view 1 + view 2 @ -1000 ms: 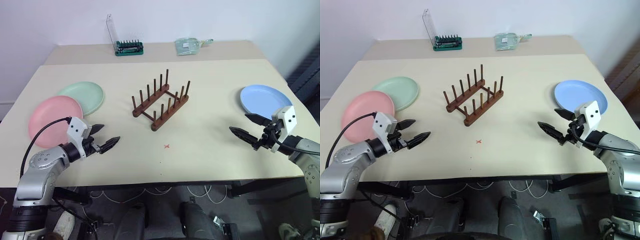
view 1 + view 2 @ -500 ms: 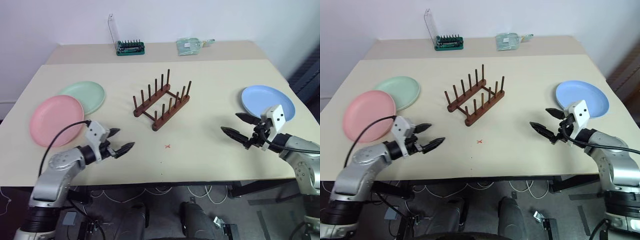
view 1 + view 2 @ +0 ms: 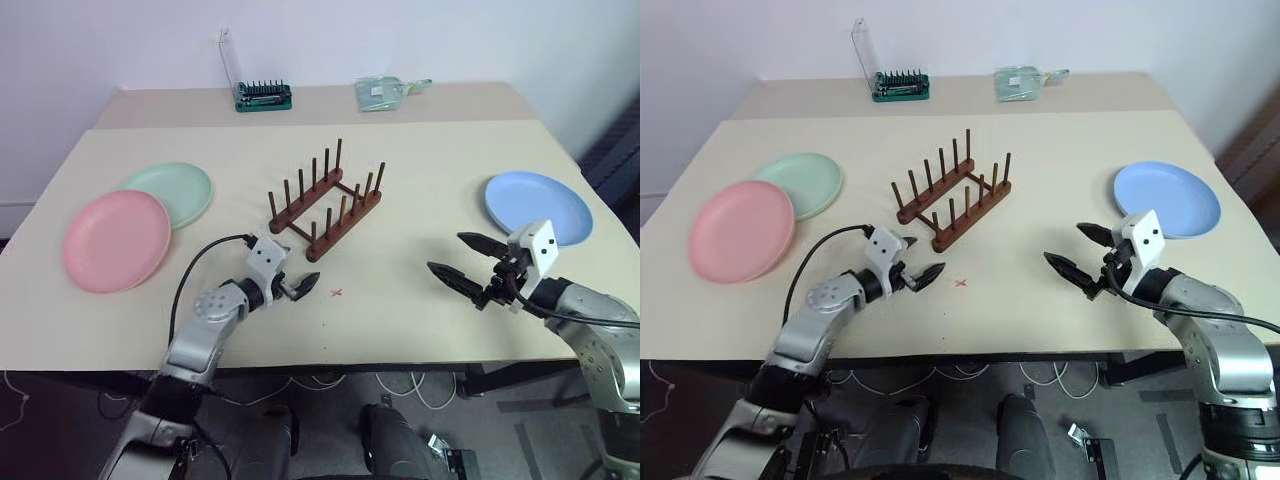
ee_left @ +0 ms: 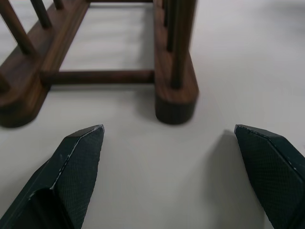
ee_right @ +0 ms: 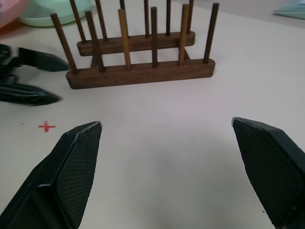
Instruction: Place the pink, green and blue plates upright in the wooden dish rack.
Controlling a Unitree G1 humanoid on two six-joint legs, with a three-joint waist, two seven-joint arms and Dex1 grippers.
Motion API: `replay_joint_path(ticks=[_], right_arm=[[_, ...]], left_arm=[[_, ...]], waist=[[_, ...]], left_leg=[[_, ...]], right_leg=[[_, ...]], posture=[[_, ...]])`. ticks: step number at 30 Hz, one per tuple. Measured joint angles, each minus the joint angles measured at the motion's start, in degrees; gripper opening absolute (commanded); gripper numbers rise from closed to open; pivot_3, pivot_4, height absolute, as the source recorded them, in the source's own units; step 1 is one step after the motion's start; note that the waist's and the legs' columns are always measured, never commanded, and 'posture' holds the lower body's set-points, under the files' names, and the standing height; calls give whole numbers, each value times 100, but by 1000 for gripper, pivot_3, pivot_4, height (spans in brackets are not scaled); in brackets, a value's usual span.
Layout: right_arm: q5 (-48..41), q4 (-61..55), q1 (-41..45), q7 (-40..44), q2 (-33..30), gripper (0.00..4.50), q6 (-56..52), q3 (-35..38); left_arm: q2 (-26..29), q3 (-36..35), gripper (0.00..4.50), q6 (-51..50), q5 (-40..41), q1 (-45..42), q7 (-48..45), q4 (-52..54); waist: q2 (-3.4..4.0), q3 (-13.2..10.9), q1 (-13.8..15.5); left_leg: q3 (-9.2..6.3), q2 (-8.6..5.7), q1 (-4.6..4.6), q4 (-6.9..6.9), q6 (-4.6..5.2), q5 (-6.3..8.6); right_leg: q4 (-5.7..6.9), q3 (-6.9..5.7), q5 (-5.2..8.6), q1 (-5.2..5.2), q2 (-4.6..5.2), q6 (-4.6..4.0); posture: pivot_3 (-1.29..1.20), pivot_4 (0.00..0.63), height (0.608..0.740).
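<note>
Head cameras look down over the table [image 3: 420, 150]; both wrist cameras closely share the wooden dish rack [image 5: 143, 67].

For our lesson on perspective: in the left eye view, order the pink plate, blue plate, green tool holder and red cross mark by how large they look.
1. Pink plate and blue plate: too alike to rank.
2. Green tool holder, farther from the camera.
3. Red cross mark.

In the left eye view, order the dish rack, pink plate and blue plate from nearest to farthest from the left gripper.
From the left gripper:
1. wooden dish rack, just beyond it, mid-table.
2. pink plate, on the table's left side.
3. blue plate, at the far right.
</note>
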State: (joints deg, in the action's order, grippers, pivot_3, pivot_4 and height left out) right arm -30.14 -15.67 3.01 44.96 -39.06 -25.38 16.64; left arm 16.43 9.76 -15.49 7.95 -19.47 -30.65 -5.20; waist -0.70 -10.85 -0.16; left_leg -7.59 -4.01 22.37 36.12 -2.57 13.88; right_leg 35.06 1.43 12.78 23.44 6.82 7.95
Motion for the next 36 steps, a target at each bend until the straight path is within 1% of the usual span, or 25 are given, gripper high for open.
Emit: replay_joint_path(ticks=[4,5,6,7,10,11,12,13,17,20,24,27,30,31,32,33,34,36], right_arm=[[-19,-194,-134,-171,54,4451,-68,-7],[-33,-246,-147,-201,73,4500,-71,-10],[-41,-300,-171,-238,85,4500,-79,-14],[-43,-347,-184,-270,99,4500,-89,-27],[-48,-474,-241,-358,181,4500,-125,-51],[-48,-500,-265,-382,191,4500,-140,-55],[-48,-519,-286,-404,192,4500,-159,-56],[-48,-552,-303,-427,196,4500,-179,-56],[23,-752,-545,-394,100,4500,-237,-184],[236,-823,-901,-257,-83,4500,-263,-513],[318,-825,-964,-234,-103,4500,-274,-560],[437,-826,-957,-249,-105,4500,-246,-615],[511,-828,-962,-271,-104,4500,-237,-677],[520,-828,-962,-284,-104,4500,-236,-678],[534,-828,-962,-298,-103,4500,-233,-681],[543,-829,-961,-301,-102,4500,-223,-687],[562,-828,-959,-306,-100,4500,-217,-697],[608,-828,-950,-319,-93,4500,-209,-729]], left_arm=[[-127,37,4500,279,-39,-429,-236,-652],[-161,56,4108,354,-67,-514,-295,-782],[-196,74,3971,414,-101,-593,-359,-897],[-222,77,3648,475,-116,-633,-417,-974],[-287,70,2176,553,-126,-670,-537,-1073],[-293,68,1564,585,-130,-670,-550,-1091],[-293,64,1074,595,-136,-670,-556,-1095],[-290,55,698,624,-165,-667,-552,-1106],[-216,144,702,920,-338,-673,-710,-1172],[-48,238,702,1170,-312,-686,-1306,-1228],[44,364,702,1397,-224,-804,-2087,-1403],[142,530,702,1575,-231,-1174,-2720,-1777],[126,519,702,1808,-235,-1443,-2983,-2235],[112,515,1202,1868,-235,-1479,-3022,-2323],[98,510,1828,1893,-241,-1510,-3035,-2423],[92,492,2246,1900,-243,-1520,-3016,-2504],[101,457,2800,1907,-249,-1544,-2946,-2549],[158,411,3723,1886,-274,-1578,-2770,-2581]], waist=[[11,7,61],[13,8,75],[13,8,82],[12,8,87],[12,9,96],[12,9,96],[12,9,95],[12,9,94],[12,10,92],[13,10,85],[13,10,83],[12,10,94],[11,9,85],[11,9,86],[11,9,86],[11,9,86],[10,9,85],[10,9,65]], left_leg=[[1,-2,-1,2,0,0],[1,-2,-1,2,0,0],[1,-2,-1,2,0,0],[1,-3,-1,3,0,0],[-1,-6,-1,4,1,1],[-1,-7,-1,4,1,1],[-1,-7,-1,4,1,1],[-2,-7,-1,4,1,1],[-2,-6,-2,2,3,2],[0,-6,-1,2,7,4],[0,-5,-1,3,7,4],[-1,-6,1,4,7,4],[-1,-7,1,3,11,7],[-2,-6,1,3,12,7],[-2,-6,1,3,12,7],[-2,-6,1,3,12,7],[-3,-6,1,3,12,7],[-3,-5,-2,2,12,7]], right_leg=[[0,0,0,0,1,0],[0,0,0,-1,1,1],[0,0,1,-2,1,1],[-1,0,1,-3,1,2],[-1,0,3,-5,4,6],[-1,0,3,-5,4,6],[-1,0,3,-5,5,6],[0,0,3,-5,4,6],[0,0,5,-5,4,9],[-1,0,7,-4,4,10],[0,0,8,-4,4,10],[-3,-2,8,-5,4,11],[-6,-1,9,-4,4,13],[-5,-1,9,-4,4,13],[-5,-1,9,-4,4,13],[-5,-1,9,-4,4,14],[-4,-1,9,-5,4,14],[-3,-1,9,-5,4,14]], posture=[[0,150,740],[0,150,740],[0,150,740],[0,150,740],[0,150,740],[0,150,740],[0,150,740],[0,150,740],[0,150,740],[0,150,740],[0,150,740],[0,150,740],[0,150,740],[0,150,740],[0,150,740],[0,150,740],[0,150,740],[0,150,740]])
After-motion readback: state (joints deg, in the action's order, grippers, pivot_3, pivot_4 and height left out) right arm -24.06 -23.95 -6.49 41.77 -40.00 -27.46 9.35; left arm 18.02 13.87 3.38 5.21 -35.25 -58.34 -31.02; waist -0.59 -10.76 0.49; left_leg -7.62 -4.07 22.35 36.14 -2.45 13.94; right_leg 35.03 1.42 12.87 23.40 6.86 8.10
